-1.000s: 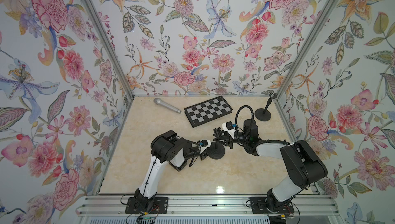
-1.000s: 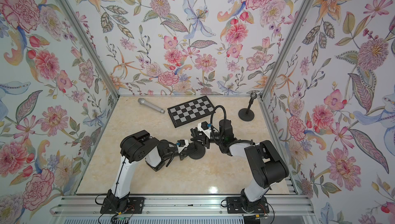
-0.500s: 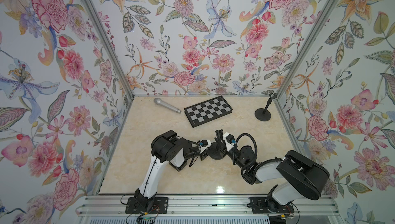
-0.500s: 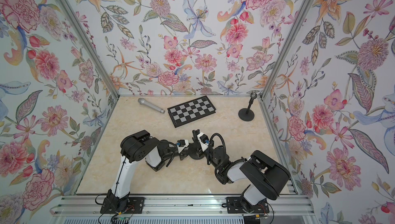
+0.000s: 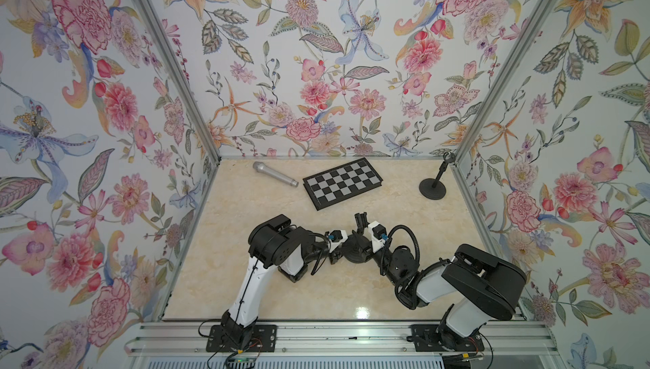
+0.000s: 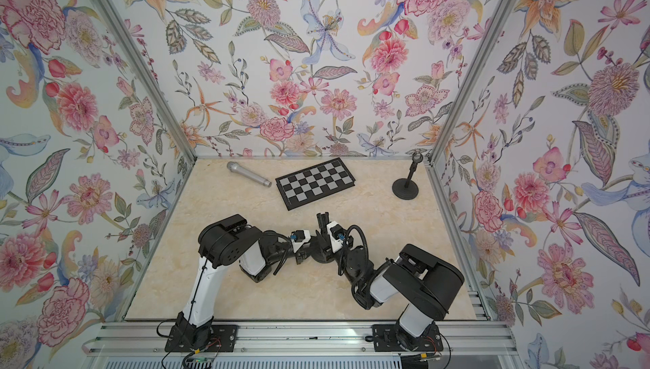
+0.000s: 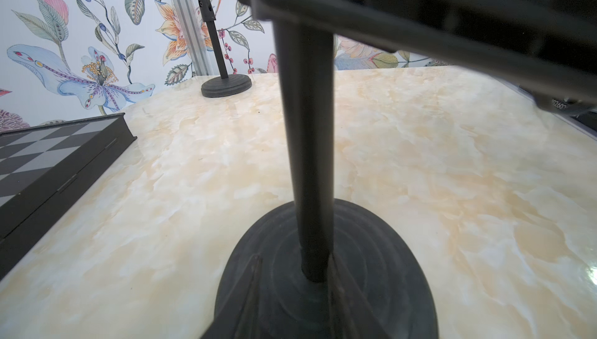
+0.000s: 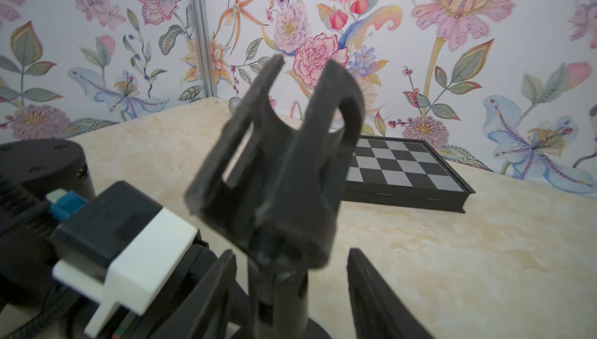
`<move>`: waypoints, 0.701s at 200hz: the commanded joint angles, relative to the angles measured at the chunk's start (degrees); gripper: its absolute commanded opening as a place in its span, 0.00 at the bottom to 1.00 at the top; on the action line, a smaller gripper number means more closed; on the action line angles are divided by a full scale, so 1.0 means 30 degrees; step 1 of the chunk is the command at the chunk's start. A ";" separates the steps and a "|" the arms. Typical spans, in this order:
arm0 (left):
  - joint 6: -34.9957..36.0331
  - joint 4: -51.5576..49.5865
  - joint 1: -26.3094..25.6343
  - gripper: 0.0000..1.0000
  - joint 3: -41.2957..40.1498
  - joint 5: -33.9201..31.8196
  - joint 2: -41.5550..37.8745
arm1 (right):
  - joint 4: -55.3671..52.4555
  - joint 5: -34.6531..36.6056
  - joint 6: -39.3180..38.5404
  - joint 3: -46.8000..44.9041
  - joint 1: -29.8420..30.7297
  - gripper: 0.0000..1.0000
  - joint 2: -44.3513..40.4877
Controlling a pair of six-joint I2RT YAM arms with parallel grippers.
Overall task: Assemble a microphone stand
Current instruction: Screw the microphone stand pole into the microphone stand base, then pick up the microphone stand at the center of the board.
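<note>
Clip (image 8: 281,159) still being screwed on: left pincer (image 7: 294,258) clenches stand (image 5: 354,251), right pincer (image 8: 292,252) released; next, grip clip again and twist further.

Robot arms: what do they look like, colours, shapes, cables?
Both look alike. The left arm and right arm have bulky matte black joint housings, white link shells and black base plates bolted to a silver rail. A black cable loops by the wrist, near a small blue connector. The right pincer has black tapered fingers.
</note>
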 commanded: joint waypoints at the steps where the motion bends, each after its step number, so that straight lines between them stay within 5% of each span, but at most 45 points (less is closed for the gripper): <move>1: 0.1221 0.4264 -0.0011 0.35 -0.1055 -0.2128 0.3105 | -0.3457 -1.1311 -0.0307 0.0544 -0.2490 0.59 -0.2113; 33: 0.1296 0.4253 -0.0010 0.35 -0.1055 -0.2141 0.3120 | -0.8881 -1.5477 -0.2775 0.2267 -0.4441 0.59 -0.3491; 69: 0.1295 0.4254 -0.0011 0.35 -0.1065 -0.2062 0.3150 | -0.9955 -1.7780 -0.2911 0.3766 -0.5684 0.51 -0.2555; 80: 0.1313 0.4257 0.0005 0.35 -0.1071 -0.2108 0.3120 | -1.0039 -1.8087 -0.3070 0.4109 -0.5894 0.42 -0.2216; 110: 0.1282 0.4269 -0.0011 0.35 -0.1116 -0.2126 0.3149 | -1.0786 -1.6617 -0.2602 0.4786 -0.5992 0.08 -0.1615; 140: 0.1268 0.4261 -0.0011 0.36 -0.1084 -0.2237 0.3113 | -0.7703 -1.1437 -0.1239 0.2819 -0.5305 0.00 -0.2104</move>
